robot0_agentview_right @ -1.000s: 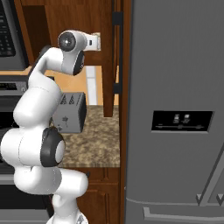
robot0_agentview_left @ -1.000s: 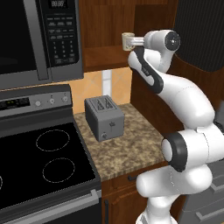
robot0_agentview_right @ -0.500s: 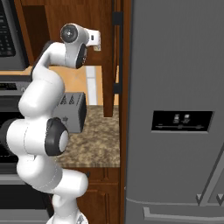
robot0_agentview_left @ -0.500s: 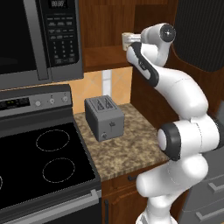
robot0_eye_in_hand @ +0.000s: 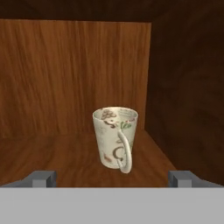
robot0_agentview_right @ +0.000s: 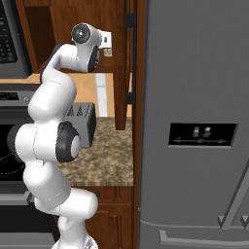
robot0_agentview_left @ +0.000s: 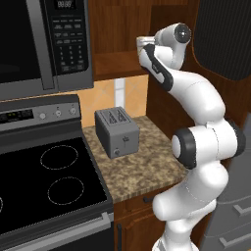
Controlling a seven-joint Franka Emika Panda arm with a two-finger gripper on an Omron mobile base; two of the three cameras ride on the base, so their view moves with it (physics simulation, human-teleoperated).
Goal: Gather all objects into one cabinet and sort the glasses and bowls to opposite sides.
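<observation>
Hand view showed my tool [robot0_eye_in_hand: 112,178] spread wide before the mug [robot0_eye_in_hand: 116,137]; stiff, light, slippery-glazed, best gripped across its body.

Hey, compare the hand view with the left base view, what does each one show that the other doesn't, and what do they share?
Hand view alone: a cream mug standing upright on a wood shelf, handle toward the camera, between the tips of the open gripper. Left base view alone: the grey toaster on the granite counter, the stove and the microwave. Both: the brown wood cabinet interior the arm reaches into.
</observation>
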